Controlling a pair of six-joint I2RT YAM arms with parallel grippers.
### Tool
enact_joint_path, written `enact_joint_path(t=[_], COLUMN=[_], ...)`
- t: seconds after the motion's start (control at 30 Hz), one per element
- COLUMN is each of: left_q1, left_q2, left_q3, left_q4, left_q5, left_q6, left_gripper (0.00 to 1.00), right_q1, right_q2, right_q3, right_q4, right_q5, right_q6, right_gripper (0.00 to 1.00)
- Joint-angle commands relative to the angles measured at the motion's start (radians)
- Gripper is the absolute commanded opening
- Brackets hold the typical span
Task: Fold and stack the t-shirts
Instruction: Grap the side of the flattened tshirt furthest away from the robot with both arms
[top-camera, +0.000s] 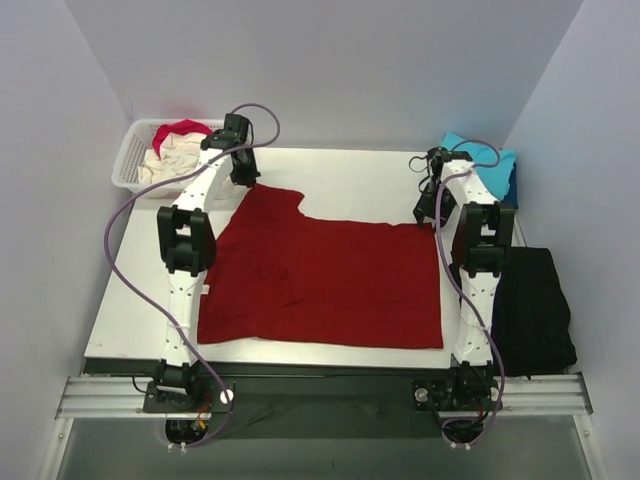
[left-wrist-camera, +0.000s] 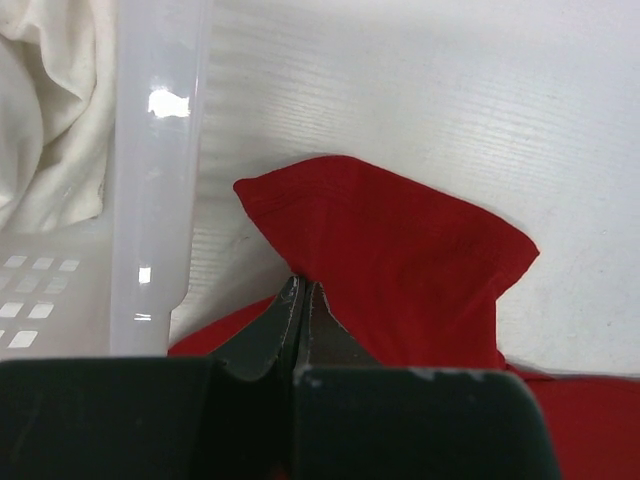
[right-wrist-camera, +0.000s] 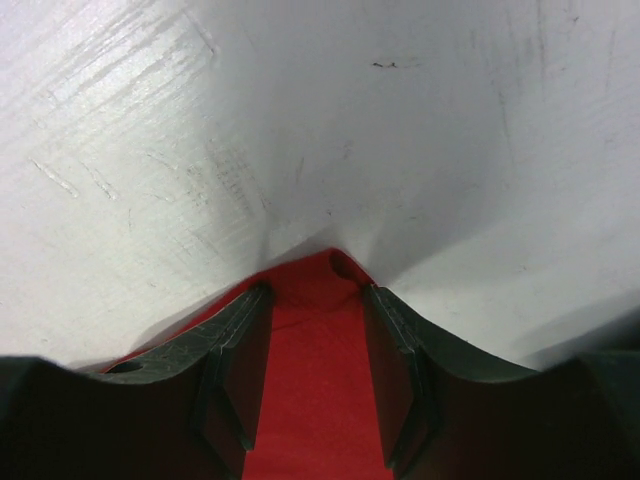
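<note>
White worktop (top-camera: 350, 185): dark red tee (top-camera: 330, 275) spread flat across middle. White lattice basket (top-camera: 128, 165) at far-left corner. Turquoise tee (top-camera: 480, 155) at far-right corner. Dark garment (top-camera: 535, 305) along right edge.

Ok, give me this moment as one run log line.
dark red t-shirt: spread on table | left fingers: shut on its far left corner | right fingers: open, straddling its far right corner

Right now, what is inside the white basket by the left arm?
A cream t-shirt lies bunched in the basket, with a pink-red t-shirt behind it at the far side. Anything beneath them is covered, and the left arm hides part of the basket's right side.
</note>
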Motion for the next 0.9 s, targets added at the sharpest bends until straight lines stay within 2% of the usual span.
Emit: enact_joint_path(t=[0.0,0.07,0.17,0.3,0.33,0.67,0.87], left_q1=[-0.003,-0.002,-0.003,-0.002,-0.002,0.007,0.013], left_q2=[-0.058,-0.056,-0.050,-0.041,-0.040,-0.056,-0.092], left_q3=[0.013,0.016,0.025,0.047,0.048,0.087,0.093], left_q4=[0.018,0.018,0.010,0.002,0.002,-0.002,-0.002], left_q5=[0.018,0.022,0.025,0.030,0.031,0.039,0.039], left_q6=[0.008,0.008,0.010,0.013,0.013,0.014,0.010], left_gripper=[0.00,0.00,0.00,0.00,0.00,0.00,0.00], right_q1=[-0.009,-0.010,-0.017,-0.018,-0.018,-0.024,-0.050], right_q2=[0.019,0.036,0.045,0.040,0.037,-0.061,-0.127], right_q3=[0.056,0.077,0.085,0.082,0.081,0.077,0.094], right_q4=[-0.072,-0.076,-0.084,-0.086,-0.089,-0.089,-0.090], right_q5=[-0.013,-0.019,-0.030,-0.021,-0.019,0.058,0.047], right_q6=[-0.016,-0.019,-0.017,-0.020,-0.019,-0.034,-0.045], right_gripper=[0.42,0.41,0.32,0.02,0.00,0.00,0.00])
